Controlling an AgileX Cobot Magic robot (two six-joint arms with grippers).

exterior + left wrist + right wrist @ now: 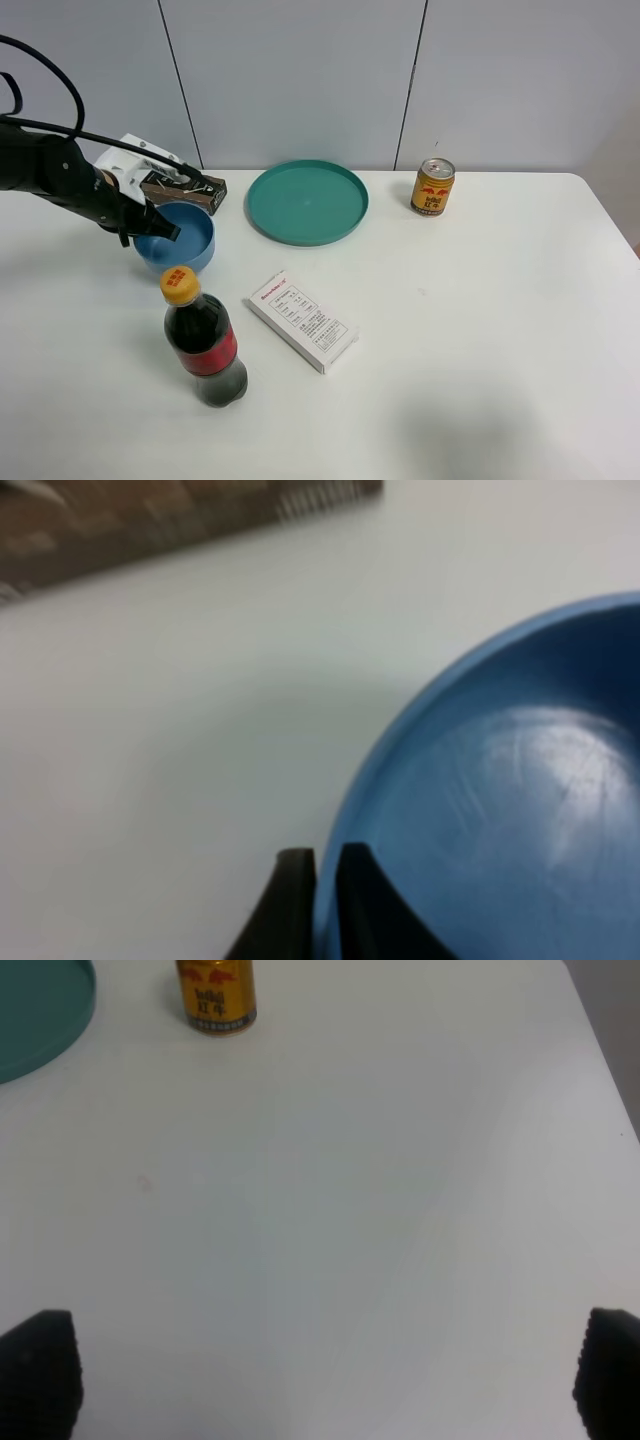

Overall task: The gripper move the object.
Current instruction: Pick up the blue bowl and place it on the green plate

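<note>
the bowl (188,238) is pinched at its rim by the left gripper (327,856), jaws nearly closed. it may be tipped or dropped if so thin a hold is lost.

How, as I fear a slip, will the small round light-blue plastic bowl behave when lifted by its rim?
Probably stiff: the small round light-blue plastic bowl holds its shape where the left gripper pinches its rim. Likely light, since it looks empty and thin-walled, so it may tilt. Its glossy inside suggests it could slip.
</note>
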